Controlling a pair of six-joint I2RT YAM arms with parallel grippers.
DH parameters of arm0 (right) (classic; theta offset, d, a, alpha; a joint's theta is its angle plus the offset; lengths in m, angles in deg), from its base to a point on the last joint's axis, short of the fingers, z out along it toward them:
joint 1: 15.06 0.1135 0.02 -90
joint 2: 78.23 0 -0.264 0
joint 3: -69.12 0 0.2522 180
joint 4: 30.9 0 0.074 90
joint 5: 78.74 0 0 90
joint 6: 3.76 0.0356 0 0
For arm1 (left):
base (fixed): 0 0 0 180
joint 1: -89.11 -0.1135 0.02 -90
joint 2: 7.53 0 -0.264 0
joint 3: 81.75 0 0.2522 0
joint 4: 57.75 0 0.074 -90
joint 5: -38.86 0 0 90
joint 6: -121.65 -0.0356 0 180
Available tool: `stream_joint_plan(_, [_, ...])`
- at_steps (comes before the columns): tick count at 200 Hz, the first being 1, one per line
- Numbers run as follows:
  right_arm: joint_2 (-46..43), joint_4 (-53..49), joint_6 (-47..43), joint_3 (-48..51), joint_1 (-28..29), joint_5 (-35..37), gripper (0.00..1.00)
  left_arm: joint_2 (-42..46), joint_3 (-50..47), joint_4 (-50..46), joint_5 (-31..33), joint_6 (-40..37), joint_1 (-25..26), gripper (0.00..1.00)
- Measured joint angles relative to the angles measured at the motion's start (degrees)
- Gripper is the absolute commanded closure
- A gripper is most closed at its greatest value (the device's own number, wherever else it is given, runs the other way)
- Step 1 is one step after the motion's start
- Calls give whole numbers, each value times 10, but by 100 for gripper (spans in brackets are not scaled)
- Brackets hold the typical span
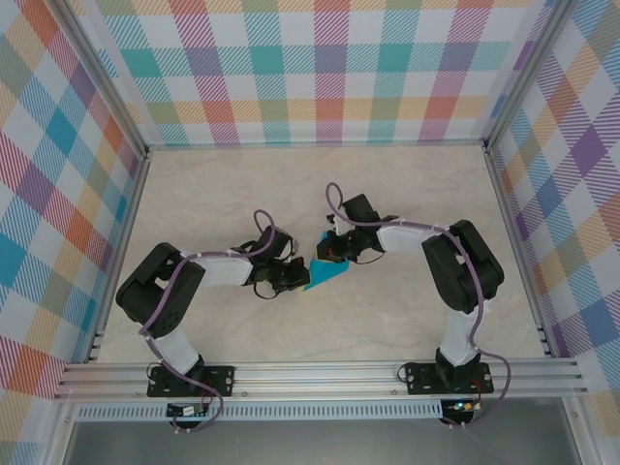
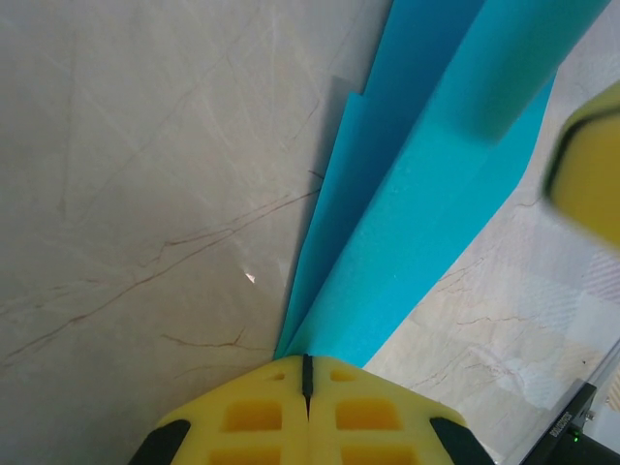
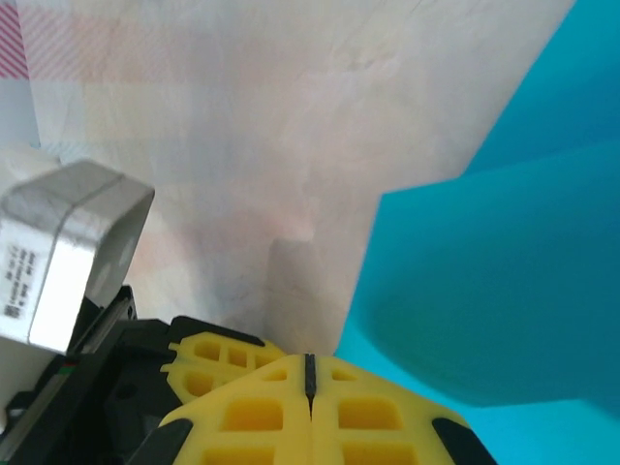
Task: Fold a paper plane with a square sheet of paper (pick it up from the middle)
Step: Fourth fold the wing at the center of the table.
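Note:
The teal-blue paper [image 1: 326,274] is folded into a long narrow strip with layered flaps, lying between the two grippers at mid-table. In the left wrist view the paper [image 2: 426,194] runs up and to the right from the yellow fingertips of my left gripper [image 2: 308,360], which is shut on its narrow end. My left gripper [image 1: 291,278] sits at the paper's left end. My right gripper [image 1: 335,255] is at its upper end. Its fingers [image 3: 310,360] are shut, with the paper [image 3: 494,291] beside them on the right. I see no paper in their seam.
The beige marble-patterned tabletop [image 1: 407,194] is walled by checked panels. The left arm's wrist camera box [image 3: 68,252] and yellow fingers [image 3: 213,354] crowd close to the right gripper. A blurred yellow finger of the right gripper [image 2: 591,165] hangs by the paper's right edge.

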Motion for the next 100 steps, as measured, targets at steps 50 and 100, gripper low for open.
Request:
stream_joint_plan(50, [33,5,-2,2,18,-1,100,-1,5,-9,2,0,0,100])
stream_joint_plan(100, [49,-3,-45,1,10,-2,100,-1,5,-11,2,0,0,100])
